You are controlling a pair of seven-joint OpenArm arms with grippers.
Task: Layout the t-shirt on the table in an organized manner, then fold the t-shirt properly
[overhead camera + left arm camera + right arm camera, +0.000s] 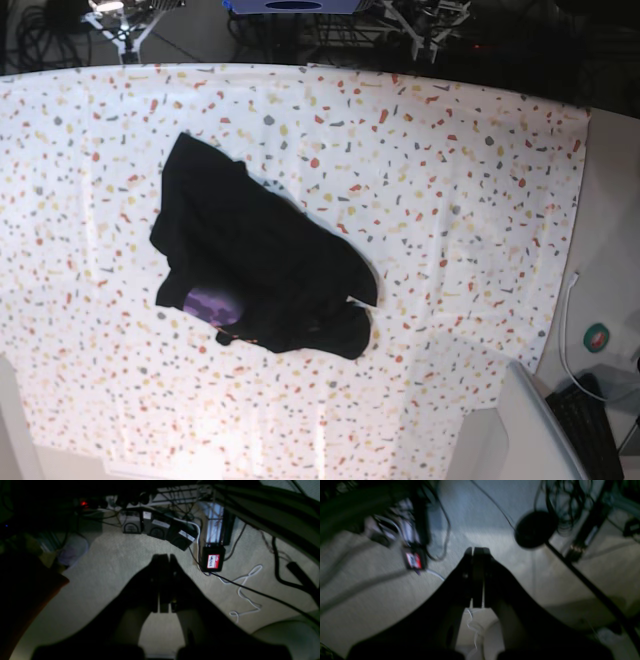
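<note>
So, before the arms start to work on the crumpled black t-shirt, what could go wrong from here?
1. The t-shirt lies bunched on the table, its purple print partly tucked under, so a pinch may catch several layers.
2. Both pincers, left and right, are shut and point at the floor cables; they must open before any grasp.
3. A pinch may also catch the table's cloth.

Looks like a robotics lab or research workroom. Beneath the table (480, 150), draped in a speckled terrazzo-print cloth, a carpeted floor (105, 567) strewn with black and white cables (246, 590), a row of dark power bricks (157, 528) and a red-labelled box (213, 560). Beyond the table's far edge, metal stands (125, 25); off its near right corner, a keyboard (590, 425).
</note>
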